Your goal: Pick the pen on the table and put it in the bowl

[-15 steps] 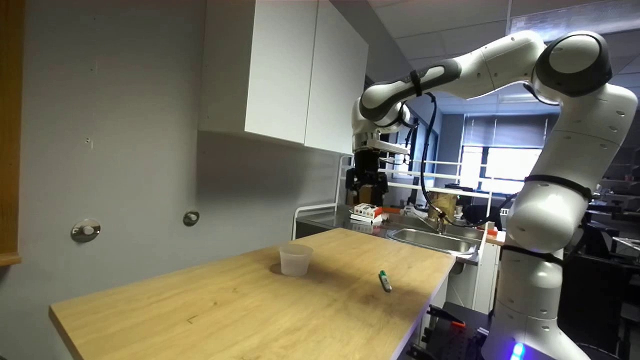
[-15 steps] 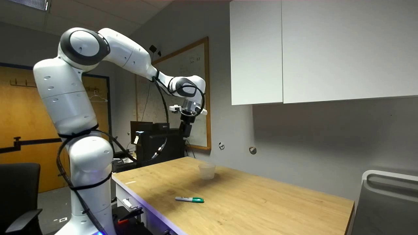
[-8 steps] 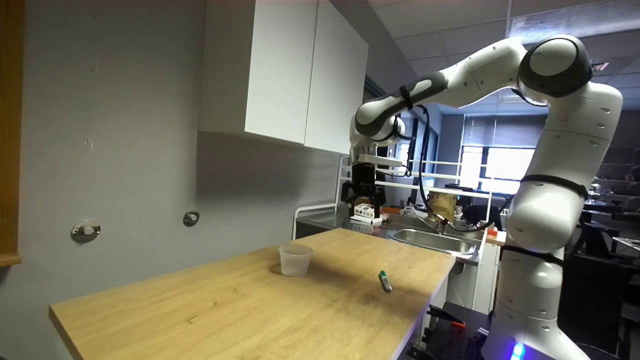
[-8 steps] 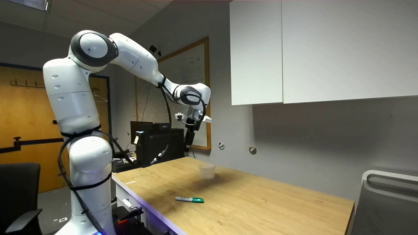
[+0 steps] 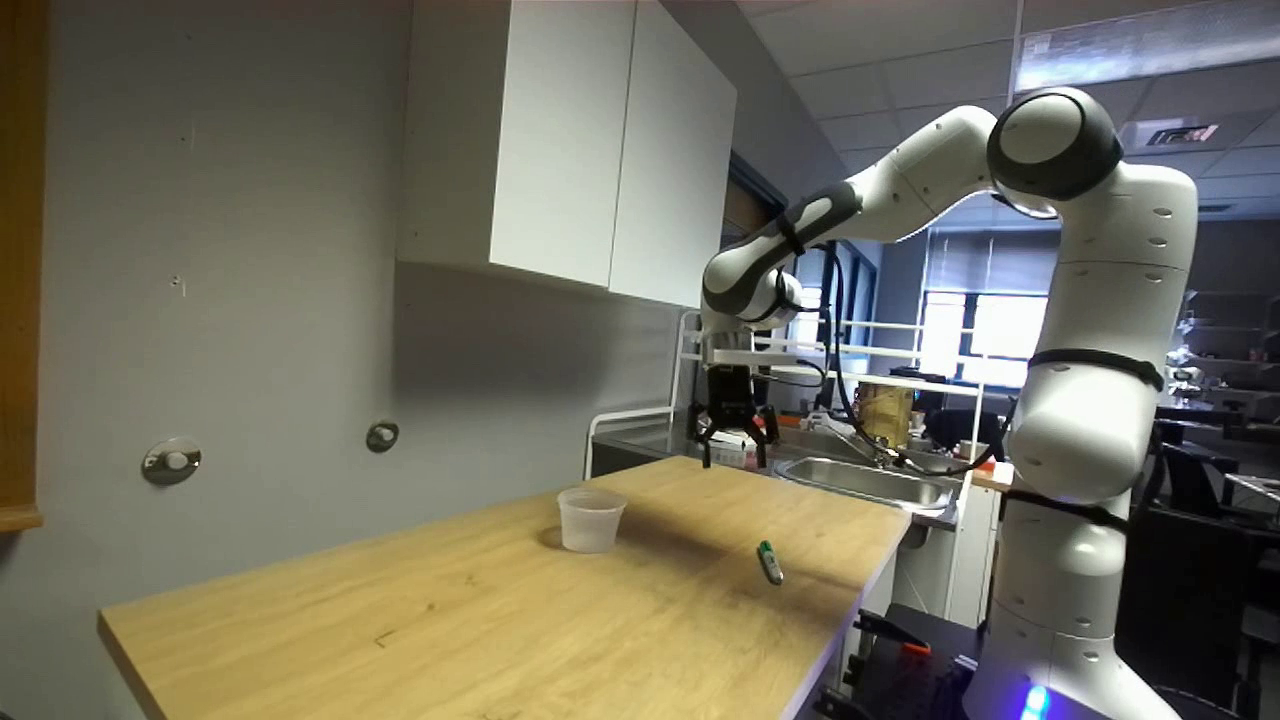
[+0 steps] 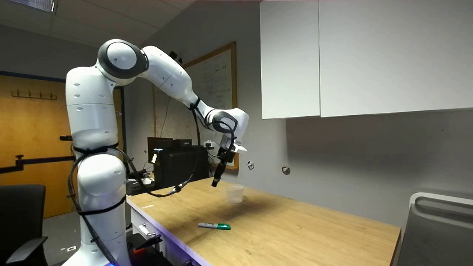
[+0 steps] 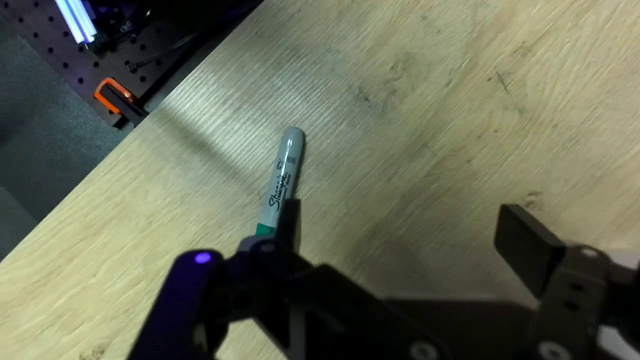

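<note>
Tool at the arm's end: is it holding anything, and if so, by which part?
Nothing is held: the tool is open, and the pen lies apart from it on the table.

The brand name "Sharpie" runs in black script along the pen in the wrist view; in an exterior view, writing on the whiteboard is illegible.

1. In both exterior views I get a grey wall carrying a white cabinet.
2. In an exterior view I see a bright window with a blind over its top, a metal sink, and a light panel in the tiled ceiling.
3. In an exterior view I make out a wood-framed whiteboard, an orange-brown door, a black chair and grey floor.
</note>
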You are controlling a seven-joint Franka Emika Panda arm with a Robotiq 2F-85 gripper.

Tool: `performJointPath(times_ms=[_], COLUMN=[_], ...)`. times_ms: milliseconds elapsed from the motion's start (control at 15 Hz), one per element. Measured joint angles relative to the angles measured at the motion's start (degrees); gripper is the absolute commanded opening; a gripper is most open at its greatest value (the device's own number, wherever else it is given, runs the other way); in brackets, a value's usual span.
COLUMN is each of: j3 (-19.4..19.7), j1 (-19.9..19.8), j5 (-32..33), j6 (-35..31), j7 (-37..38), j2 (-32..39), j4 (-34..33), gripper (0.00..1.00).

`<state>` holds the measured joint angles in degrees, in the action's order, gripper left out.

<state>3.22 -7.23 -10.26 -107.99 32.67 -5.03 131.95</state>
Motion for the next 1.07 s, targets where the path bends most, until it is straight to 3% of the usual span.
performJointPath(times_ms=[600,1067], j3=[3.6,4.9], j1=[-1.0,-1.7], j5=[-7.2,-6.9], j6=[-4.3,-14.6], j7=[4.7,9.5], j2=[3.7,3.6], j4=[5.0,12.9], gripper=[1.0,1.0])
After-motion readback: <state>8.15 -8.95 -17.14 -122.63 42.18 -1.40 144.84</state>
